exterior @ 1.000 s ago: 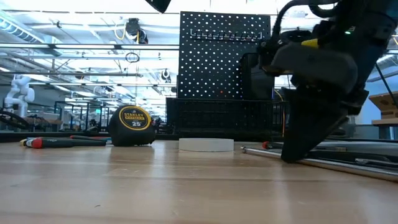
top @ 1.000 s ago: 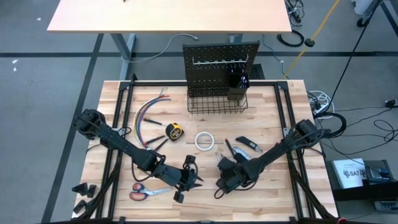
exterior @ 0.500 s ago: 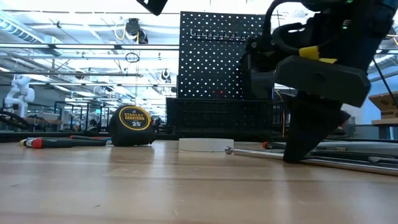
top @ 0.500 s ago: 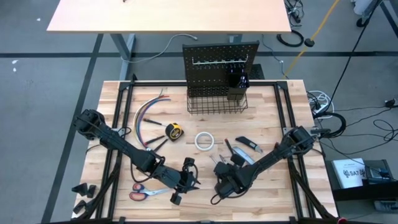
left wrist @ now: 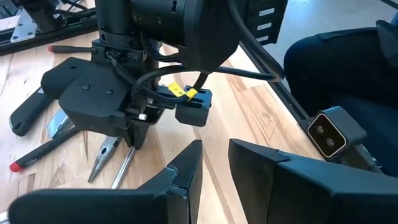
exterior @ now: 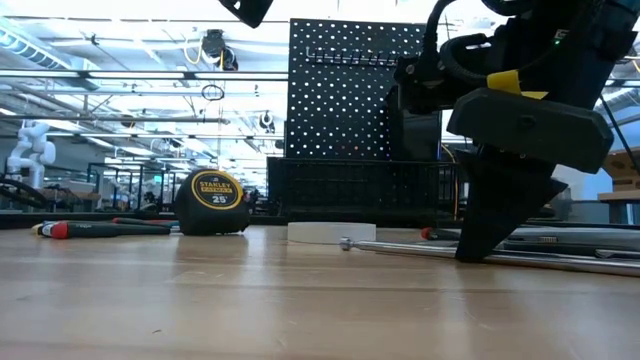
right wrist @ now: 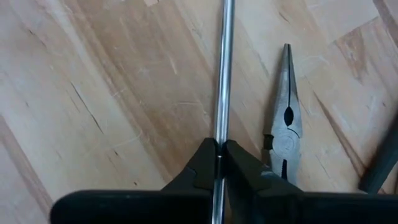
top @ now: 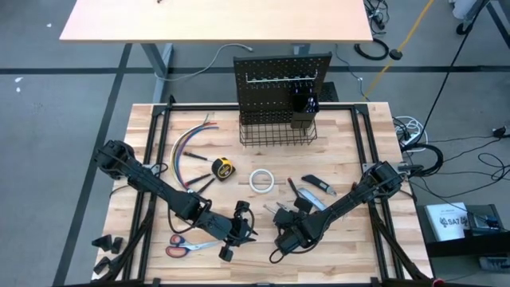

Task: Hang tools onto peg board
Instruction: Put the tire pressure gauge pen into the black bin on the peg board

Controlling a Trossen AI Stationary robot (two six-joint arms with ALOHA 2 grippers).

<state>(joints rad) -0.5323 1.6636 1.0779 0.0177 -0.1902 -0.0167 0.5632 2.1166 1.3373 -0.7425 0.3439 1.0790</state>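
Note:
My right gripper (top: 285, 231) stands low over the table's near middle, shut on a thin silver tool (right wrist: 225, 74) that looks like a round rod. The tool also shows in the low view (exterior: 400, 247). Silver pliers (right wrist: 286, 124) lie flat on the table beside it. My left gripper (left wrist: 214, 168) is open and empty, just left of the right one (top: 239, 227). The black peg board (top: 283, 80) stands upright at the far edge, with its wire basket (top: 277, 131) in front of it. My right gripper pinches the silver tool's shaft (right wrist: 221, 134) between its two fingertips. The fingers come from above, pointing down, and lie across the shaft. The tool lies nearly level along the tabletop; its free end (exterior: 346, 243) points toward the table's left.
A yellow tape measure (top: 225, 168), a white tape roll (top: 262, 181), coloured wires (top: 187, 143), screwdrivers (top: 195, 182), orange-handled scissors (top: 185, 245) and a black knife (top: 323, 187) lie around the two grippers. The grippers are close to each other.
My right gripper has moved only a little and closed on the silver tool. The tool has slid along the table with it, its free end going leftward to in front of the tape roll in the low view.

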